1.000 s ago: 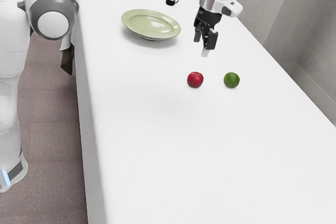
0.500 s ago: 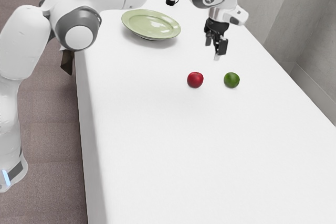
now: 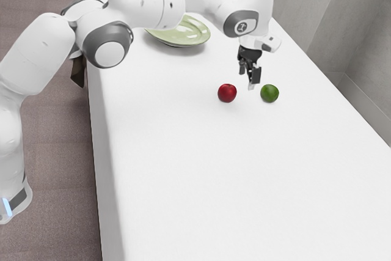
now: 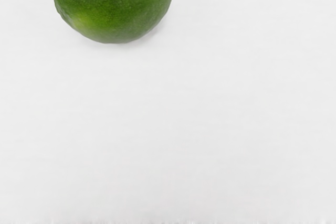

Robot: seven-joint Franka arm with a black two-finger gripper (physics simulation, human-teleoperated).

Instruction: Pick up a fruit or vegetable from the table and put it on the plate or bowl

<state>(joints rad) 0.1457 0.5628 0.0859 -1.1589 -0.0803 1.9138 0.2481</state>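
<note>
Counter [image 3: 201,175]: long, plain white top with a white side face, running diagonally across the exterior view; the top [image 4: 210,140] is matte and unmarked in the wrist view.
Floor [image 3: 55,151]: brownish-mauve planks with faint grain, along the counter's side at the exterior view's left.
Walls [image 3: 360,22]: pale grey and smooth, beyond the counter at the exterior view's upper right.
Skirting board [image 3: 366,93]: light strip at the wall's foot.
Dark brown object [image 3: 76,76]: at the counter's edge, partly hidden, kind unclear.
Light: soft, even; shadows faint.
</note>
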